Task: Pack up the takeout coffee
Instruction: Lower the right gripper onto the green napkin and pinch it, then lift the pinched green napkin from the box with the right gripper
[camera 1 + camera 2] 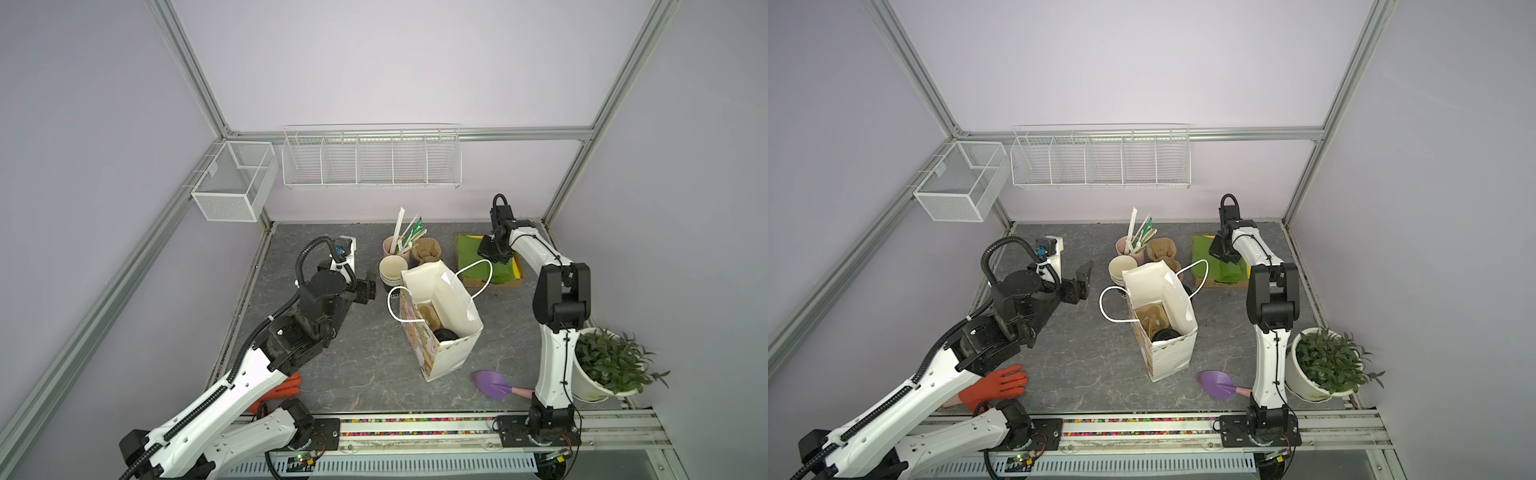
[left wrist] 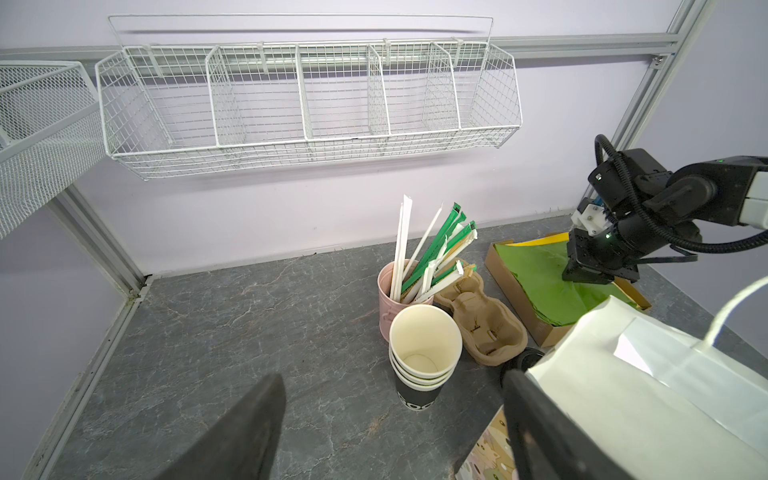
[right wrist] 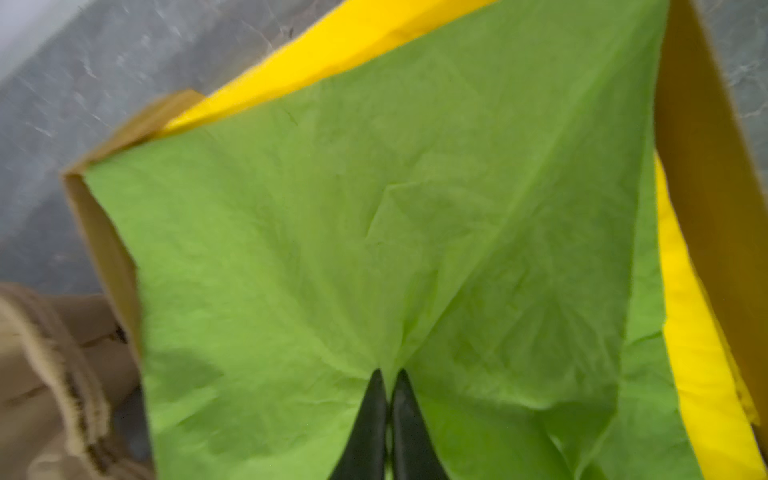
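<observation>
A: Where is the takeout coffee?
B: Down inside the white paper bag standing mid-surface. Only its black lid shows, next to a pulp cup carrier.
A: And the hands?
B: The right hand is pinched closed on the green tissue sheet in the cardboard box. The left hand is spread wide and empty, near the stacked cups.

Grey marbled surface carries a pink cup of wrapped straws, touching it a stack of black-sided paper cups with cream insides, then a brown moulded-pulp cup carrier. A shallow cardboard tray holds green crinkled tissue paper; the right gripper points down onto it. The left gripper has its dark fingers spread wide, with a white paper bag close to one; a white wire five-bin basket hangs on the wall.
</observation>
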Controlling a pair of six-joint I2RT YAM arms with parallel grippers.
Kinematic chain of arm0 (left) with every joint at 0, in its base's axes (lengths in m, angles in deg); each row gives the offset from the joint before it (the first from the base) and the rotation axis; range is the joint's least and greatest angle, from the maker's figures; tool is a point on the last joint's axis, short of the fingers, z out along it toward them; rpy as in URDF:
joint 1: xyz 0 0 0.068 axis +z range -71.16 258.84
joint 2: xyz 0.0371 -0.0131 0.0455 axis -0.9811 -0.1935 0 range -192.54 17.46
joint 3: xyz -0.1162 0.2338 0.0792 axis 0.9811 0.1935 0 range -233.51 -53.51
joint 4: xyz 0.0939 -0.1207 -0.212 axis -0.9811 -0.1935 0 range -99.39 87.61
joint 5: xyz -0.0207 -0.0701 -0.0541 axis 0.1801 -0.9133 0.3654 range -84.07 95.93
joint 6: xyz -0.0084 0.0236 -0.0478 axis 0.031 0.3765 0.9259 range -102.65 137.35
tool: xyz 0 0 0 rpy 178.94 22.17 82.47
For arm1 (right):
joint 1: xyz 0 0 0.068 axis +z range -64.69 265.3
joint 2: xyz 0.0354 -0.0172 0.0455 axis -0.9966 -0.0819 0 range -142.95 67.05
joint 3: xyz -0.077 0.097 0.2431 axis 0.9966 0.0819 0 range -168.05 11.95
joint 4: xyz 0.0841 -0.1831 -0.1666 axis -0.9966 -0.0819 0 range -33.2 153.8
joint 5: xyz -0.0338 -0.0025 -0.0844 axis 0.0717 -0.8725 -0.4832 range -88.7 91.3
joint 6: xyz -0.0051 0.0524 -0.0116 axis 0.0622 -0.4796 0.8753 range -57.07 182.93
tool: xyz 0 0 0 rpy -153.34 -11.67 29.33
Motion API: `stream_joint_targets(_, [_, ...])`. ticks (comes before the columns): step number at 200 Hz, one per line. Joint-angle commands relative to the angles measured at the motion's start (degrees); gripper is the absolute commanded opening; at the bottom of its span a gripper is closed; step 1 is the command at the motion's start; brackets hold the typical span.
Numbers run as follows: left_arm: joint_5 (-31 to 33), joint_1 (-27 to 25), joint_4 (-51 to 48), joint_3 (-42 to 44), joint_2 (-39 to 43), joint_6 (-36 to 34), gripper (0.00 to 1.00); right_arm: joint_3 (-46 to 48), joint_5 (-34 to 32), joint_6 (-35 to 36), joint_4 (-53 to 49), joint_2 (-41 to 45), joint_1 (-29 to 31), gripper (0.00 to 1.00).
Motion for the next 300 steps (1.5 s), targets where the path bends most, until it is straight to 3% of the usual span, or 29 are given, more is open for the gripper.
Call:
stream_joint_targets(1, [0.48, 0.23, 0.79, 0.73, -0.11, -0.62, 0.83, 0.52, 0.49, -0.06, 0.44, 3.24, -0.31, 0.07])
stream_joint_targets(72, [0.25, 0.18, 0.59, 0.73, -0.44, -0.79, 0.83, 0.83, 1.47, 0.62, 0.42, 3.78, -0.74, 0.08])
stream_joint_targets(92, [0.14, 0.23, 0.29, 0.64, -0.66, -0.88, 0.83, 0.62, 1.45, 0.94, -0.75, 3.61, -1.17, 0.25])
stream_joint_targets(110, [0.13, 0.23, 0.15, 0.47, -0.93, -0.84, 0.83, 2.86, 1.59, 1.36, 0.93, 5.80, -1.89, 0.48])
stream_joint_targets(118, [0.04, 0.19, 0.17, 0.46, -1.00, -0.86, 0.83, 3.68, 1.18, 1.55, 1.35, 7.03, -2.27, 0.51])
stream_joint_targets(177, [-0.41, 0.21, -0.04, 0.38, -1.20, -0.88, 0.83, 8.95, -7.09, 2.23, 1.46, 12.71, -6.00, 0.60])
stream_joint_targets(196, [-0.67, 0.18, -0.13, 0.24, -1.35, -0.88, 0.83, 8.96, -5.31, 1.53, 0.56, 10.78, -7.41, 0.64])
stream_joint_targets(300, [-0.97, 0.25, -0.27, 0.20, -1.52, -0.83, 0.83, 13.00, -1.09, 0.20, 3.89, 6.61, -8.33, 0.62])
